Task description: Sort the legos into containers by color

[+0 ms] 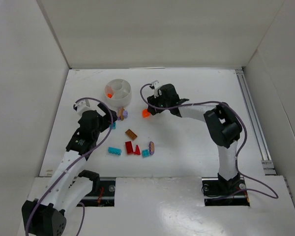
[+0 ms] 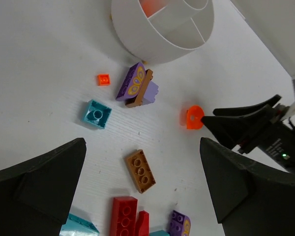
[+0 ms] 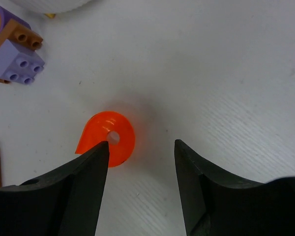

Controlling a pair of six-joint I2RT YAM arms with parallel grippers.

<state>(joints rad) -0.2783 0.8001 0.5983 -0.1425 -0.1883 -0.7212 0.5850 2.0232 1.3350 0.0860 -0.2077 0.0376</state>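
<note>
**Operator:** Left gripper [image 2: 142, 143] — status?

**Technician:** Jaws spread wide, holding nothing, above a teal brick [image 2: 97, 114] and a brown brick [image 2: 140, 170] on the table [image 1: 187, 98].

**Operator:** Right gripper [image 3: 142, 143]?

**Technician:** Jaws partly apart, gripping nothing — the orange round piece [image 3: 110, 135] lies at one fingertip, near the white dish [image 1: 119, 102].

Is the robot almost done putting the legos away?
Not nearly. Only some orange pieces lie in the white dish. The right fingers hover open over an orange round piece on the table, not gripping yet. Red, teal, brown and purple bricks wait outside it.
</note>
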